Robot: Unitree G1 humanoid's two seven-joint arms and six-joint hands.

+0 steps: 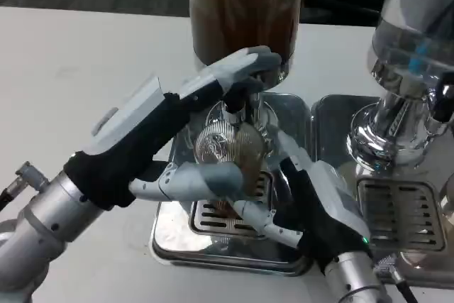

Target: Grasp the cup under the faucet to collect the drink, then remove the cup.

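Left hand [177, 133] hides faucet, cup [230, 148] — half-seen

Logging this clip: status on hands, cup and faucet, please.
Left hand up at the faucet. Right hand is open around the cup beneath it, over the drip tray. Left hand partly in the way.

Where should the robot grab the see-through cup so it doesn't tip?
Probably round the side wall of the cup, coming from the front right like the right hand. It stands upright on the tray under the faucet, so its top is blocked.
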